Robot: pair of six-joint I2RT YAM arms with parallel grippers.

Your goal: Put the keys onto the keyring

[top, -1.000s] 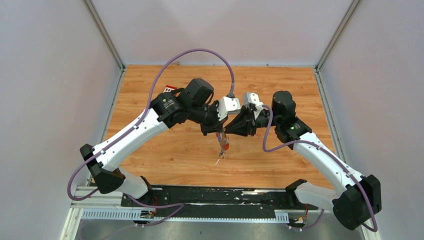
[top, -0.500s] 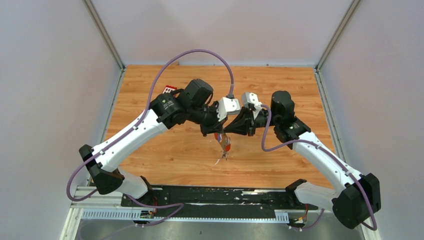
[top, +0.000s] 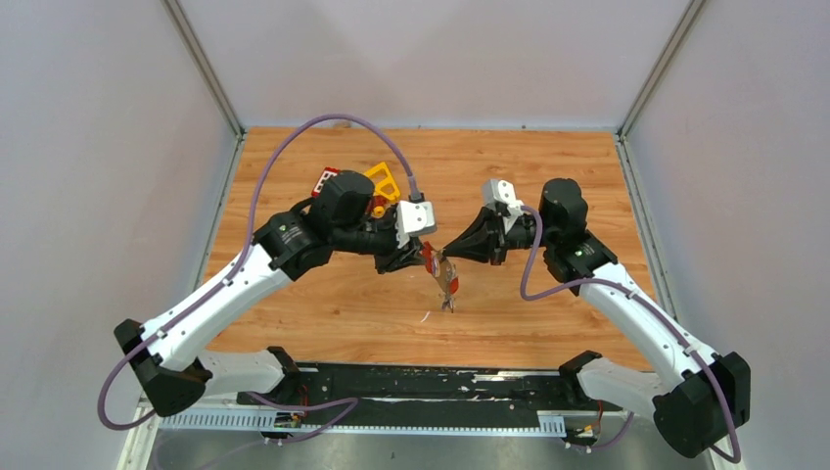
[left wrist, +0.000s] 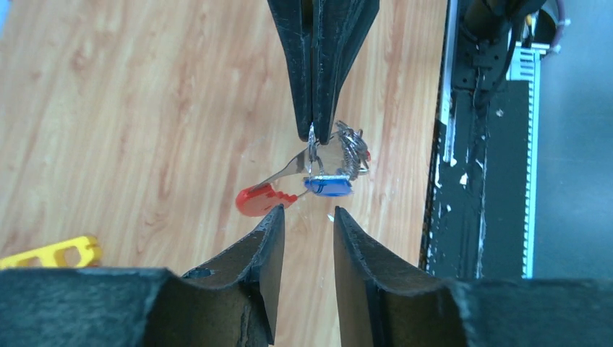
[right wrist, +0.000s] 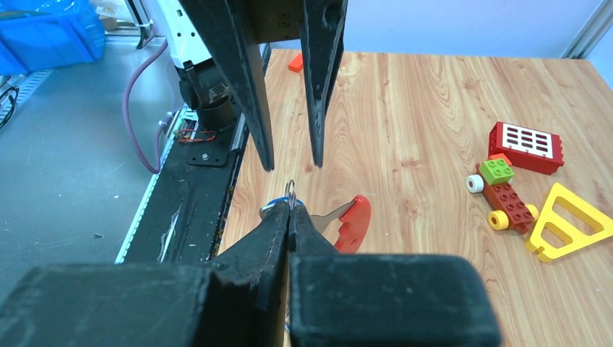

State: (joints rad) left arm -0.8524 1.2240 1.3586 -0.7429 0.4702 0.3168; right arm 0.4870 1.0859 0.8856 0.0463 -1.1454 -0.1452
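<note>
Right gripper (right wrist: 289, 210) first: it's clenched tight, fingertips pinching the thin wire loop of the keyring (left wrist: 312, 148), and the whole bunch dangles from that pinch. Opposite it, coming in from the left, the left gripper (left wrist: 309, 217) is released, jaws standing apart with nothing between them, tips just short of the bunch and apart from it.

Out from the ring now. The red-headed key (left wrist: 256, 199) hangs off to the side with its silver blade running up to the loop. The blue-headed key (left wrist: 329, 187) sits right under the pinch. Beside them is a small tangle of silver metal (left wrist: 351, 150), too fine to make out. The lot hangs in the air over the middle of the wooden table (top: 548, 176), between the two arms and a touch nearer than their tips.

Toward the back of the table, behind the left gripper, lie the yellow frame (right wrist: 567, 217) and the red block (right wrist: 526, 147). Neither is in play.

Reading the step: both keys look to be riding on the ring, so I'd call this the tail end of threading. Whether the red key's eye is fully round the wire, I can't tell. The next move calls for the left arm to draw clear without snagging the bunch. The right needs to keep its pinch firm until the keys visibly hang free.
</note>
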